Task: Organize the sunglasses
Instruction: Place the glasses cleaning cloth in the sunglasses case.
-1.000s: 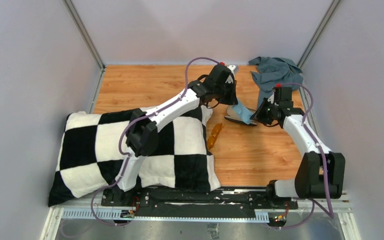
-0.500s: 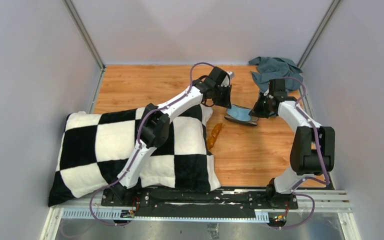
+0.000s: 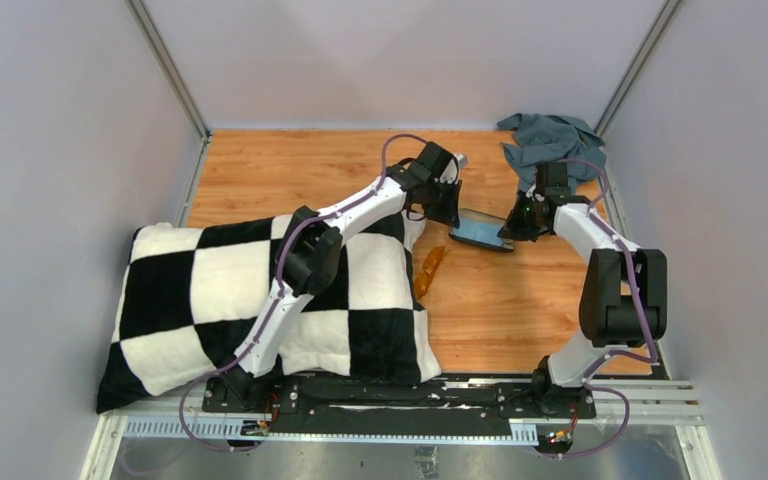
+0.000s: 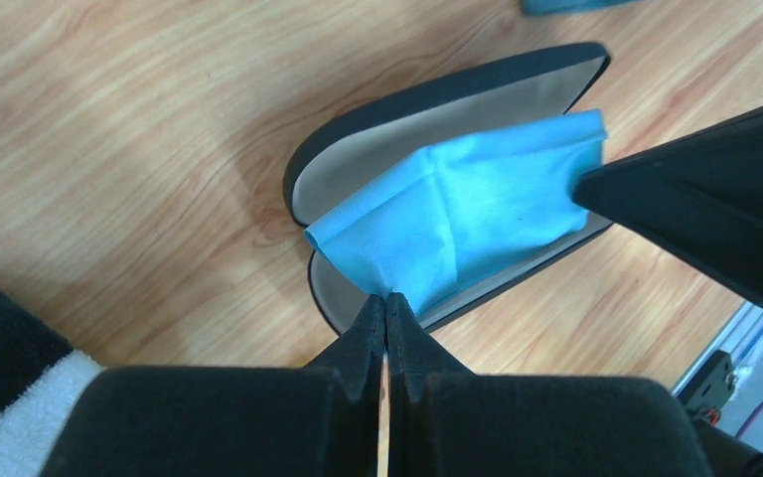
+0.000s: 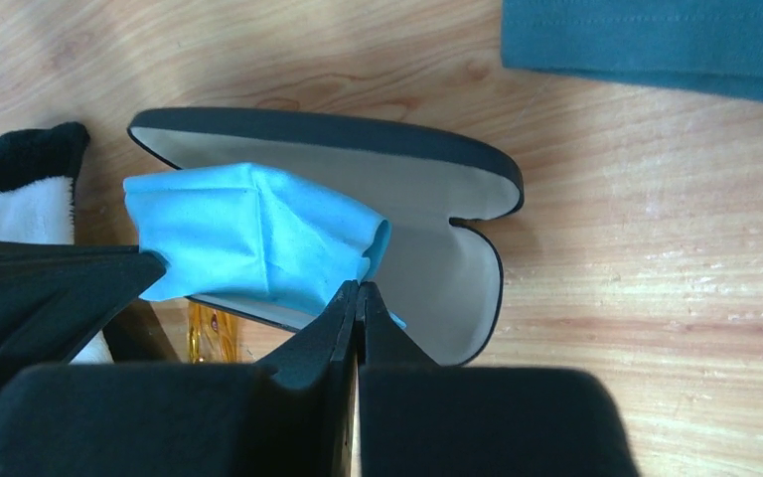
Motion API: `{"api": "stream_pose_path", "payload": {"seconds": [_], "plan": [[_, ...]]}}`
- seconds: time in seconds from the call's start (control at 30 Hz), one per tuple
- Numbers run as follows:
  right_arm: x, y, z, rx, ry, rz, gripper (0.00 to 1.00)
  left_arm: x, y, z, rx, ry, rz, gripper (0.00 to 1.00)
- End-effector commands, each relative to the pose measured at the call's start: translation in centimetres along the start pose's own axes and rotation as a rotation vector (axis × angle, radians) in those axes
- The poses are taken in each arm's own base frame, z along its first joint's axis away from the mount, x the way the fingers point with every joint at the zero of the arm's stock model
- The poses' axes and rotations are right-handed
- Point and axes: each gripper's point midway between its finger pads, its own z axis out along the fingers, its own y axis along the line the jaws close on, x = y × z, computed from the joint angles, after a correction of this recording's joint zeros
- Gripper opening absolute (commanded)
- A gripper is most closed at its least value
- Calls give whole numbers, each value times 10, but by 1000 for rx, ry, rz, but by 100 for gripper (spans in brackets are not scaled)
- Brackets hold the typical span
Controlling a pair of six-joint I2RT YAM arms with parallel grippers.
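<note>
The amber sunglasses (image 3: 429, 272) lie folded on the wood floor beside the pillow's edge; a bit of them shows in the right wrist view (image 5: 209, 333). The black case (image 3: 475, 244) lies open, beige lining up (image 4: 358, 179) (image 5: 437, 199). The light-blue cloth (image 3: 480, 229) (image 4: 467, 224) (image 5: 248, 238) is spread over the case. My left gripper (image 3: 455, 218) (image 4: 385, 298) is shut on the cloth's left corner. My right gripper (image 3: 513, 226) (image 5: 360, 288) is shut on its right edge.
A black-and-white checkered pillow (image 3: 260, 300) covers the left half of the floor, under the left arm. A crumpled grey-blue fabric (image 3: 550, 140) (image 5: 656, 40) lies at the back right corner. Grey walls close in the floor on three sides.
Both grippers have come down and closer to the open case, bringing the blue cloth from hanging above it to lying over its lining. The sunglasses have not moved.
</note>
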Motion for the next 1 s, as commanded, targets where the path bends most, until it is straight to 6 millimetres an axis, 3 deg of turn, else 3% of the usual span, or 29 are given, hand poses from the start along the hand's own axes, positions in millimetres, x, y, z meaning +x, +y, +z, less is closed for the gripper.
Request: {"api": "stream_pose_path", "payload": {"seconds": [0.0, 0.3, 0.73, 0.97], "plan": [[11, -4, -6, 22, 2, -25, 0, 14, 7, 4, 0, 39, 10, 0], [21, -9, -13, 33, -4, -26, 0, 20, 1, 0, 25, 58, 14, 0], [49, -32, -1, 76, 36, -42, 0, 60, 4, 11, -13, 134, 44, 0], [48, -34, 3, 57, -15, -78, 0, 60, 3, 13, -18, 113, 38, 0]]}}
